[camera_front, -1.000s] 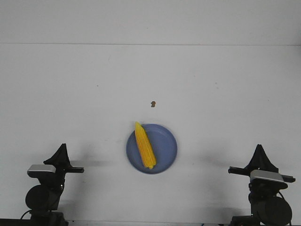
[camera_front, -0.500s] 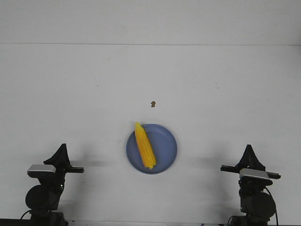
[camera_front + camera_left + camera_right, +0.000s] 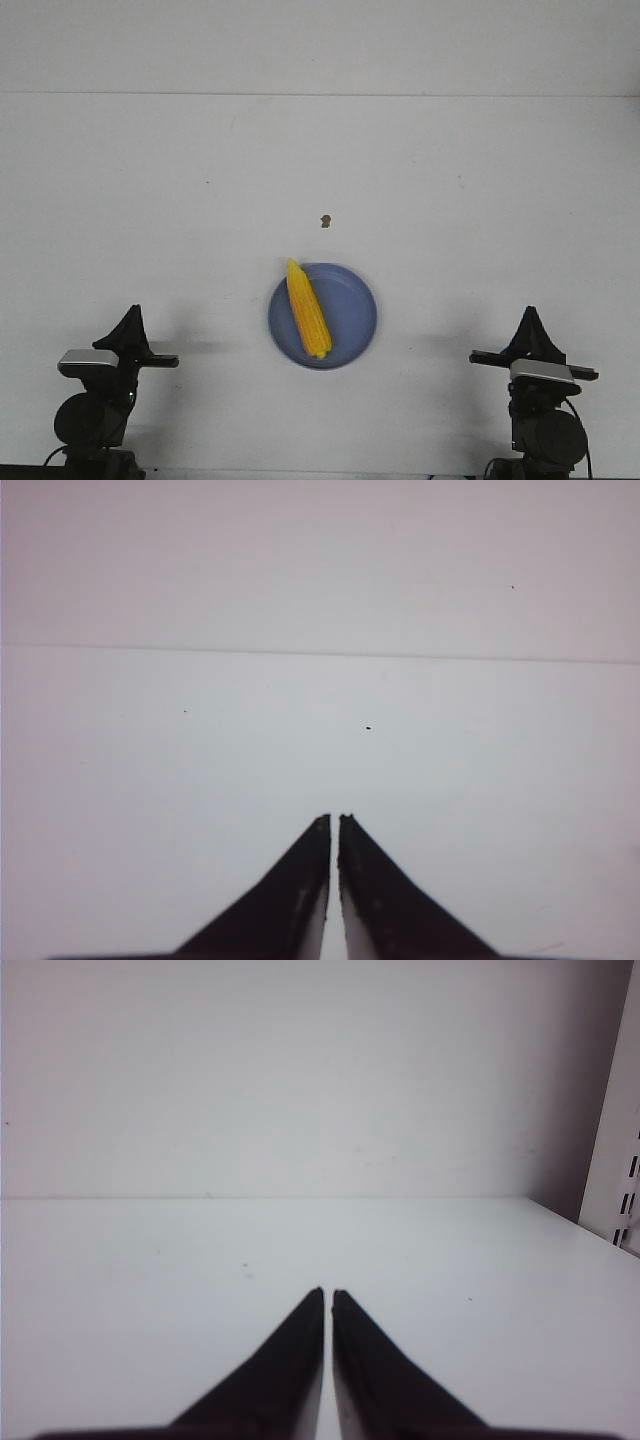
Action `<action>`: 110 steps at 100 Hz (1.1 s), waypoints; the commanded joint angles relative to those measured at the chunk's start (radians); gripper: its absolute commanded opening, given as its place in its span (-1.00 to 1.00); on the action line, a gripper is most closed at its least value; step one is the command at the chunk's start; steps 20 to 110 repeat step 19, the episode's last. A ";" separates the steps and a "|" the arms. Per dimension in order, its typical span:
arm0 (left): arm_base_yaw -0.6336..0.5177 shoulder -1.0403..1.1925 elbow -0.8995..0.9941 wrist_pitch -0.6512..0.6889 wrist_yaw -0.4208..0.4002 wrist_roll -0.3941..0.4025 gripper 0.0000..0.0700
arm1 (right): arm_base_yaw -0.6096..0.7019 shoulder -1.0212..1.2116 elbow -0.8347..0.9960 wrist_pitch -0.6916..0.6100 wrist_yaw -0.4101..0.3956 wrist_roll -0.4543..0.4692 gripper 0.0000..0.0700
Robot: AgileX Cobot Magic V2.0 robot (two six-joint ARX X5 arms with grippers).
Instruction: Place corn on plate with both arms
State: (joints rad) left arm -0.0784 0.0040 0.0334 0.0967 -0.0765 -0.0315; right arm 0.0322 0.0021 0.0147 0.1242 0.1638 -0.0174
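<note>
So the corn [image 3: 309,309] is lying on the plate [image 3: 352,308], over on the plate's left half, pointed tip aimed away from the robot and poking just past the far rim, fat end near the close rim. Looks to me like the job is basically done.

Both arms are parked well off from the plate, one on each side and a bit nearer the robot than it is. Left gripper [image 3: 334,820] has its fingers pinched nearly together, just a sliver of a gap, nothing in them. Right gripper [image 3: 328,1294] is the same deal, nearly closed and empty. There's also a tiny brown speck [image 3: 325,221] on the table [image 3: 150,200] beyond the plate, no clue what it is.

If anyone had to move that cob again: my guess is it's stiff and light-ish, but round and tapered, so it'll want to roll or squirt out of a pinch. I'd grab across the thick middle, or one gripper near each end, not the skinny tip.
</note>
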 commanded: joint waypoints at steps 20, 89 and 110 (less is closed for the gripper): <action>0.000 -0.001 -0.019 0.010 -0.002 0.013 -0.96 | -0.001 -0.001 -0.002 0.010 0.001 0.014 -0.93; 0.000 -0.001 -0.019 0.010 -0.002 0.013 -0.96 | -0.001 -0.001 -0.002 0.010 0.001 0.014 -0.93; 0.000 -0.001 -0.019 0.010 -0.002 0.013 -0.96 | -0.001 -0.001 -0.002 0.010 0.001 0.014 -0.93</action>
